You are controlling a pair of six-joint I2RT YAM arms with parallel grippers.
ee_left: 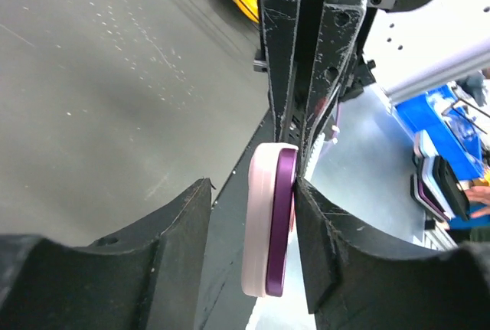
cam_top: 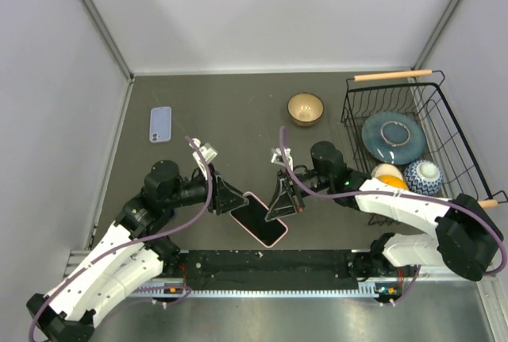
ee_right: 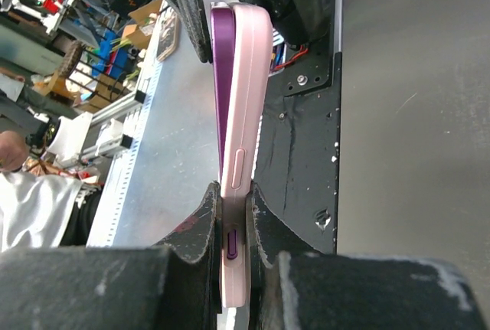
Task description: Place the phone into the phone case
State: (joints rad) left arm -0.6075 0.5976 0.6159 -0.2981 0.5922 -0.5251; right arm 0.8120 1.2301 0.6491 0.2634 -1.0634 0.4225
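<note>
A purple phone (cam_top: 259, 220) lies partly in a pink case (cam_top: 274, 238), held above the table's near edge between both grippers. My right gripper (cam_top: 279, 203) is shut on the case's side (ee_right: 246, 77), with the fingers (ee_right: 200, 215) pressing both faces near the side button. The phone's purple edge (ee_right: 222, 62) stands out of the case at the far end. My left gripper (cam_top: 226, 199) is open around that end. In the left wrist view one finger (ee_left: 314, 215) touches the purple phone (ee_left: 279, 223), and the other finger (ee_left: 187, 207) stands apart from the pink case (ee_left: 259, 223).
A light blue phone or case (cam_top: 160, 124) lies at the far left of the table. A tan bowl (cam_top: 305, 108) sits at the back centre. A black wire rack (cam_top: 432, 100) at the right holds a blue plate (cam_top: 394, 137) and small bowls.
</note>
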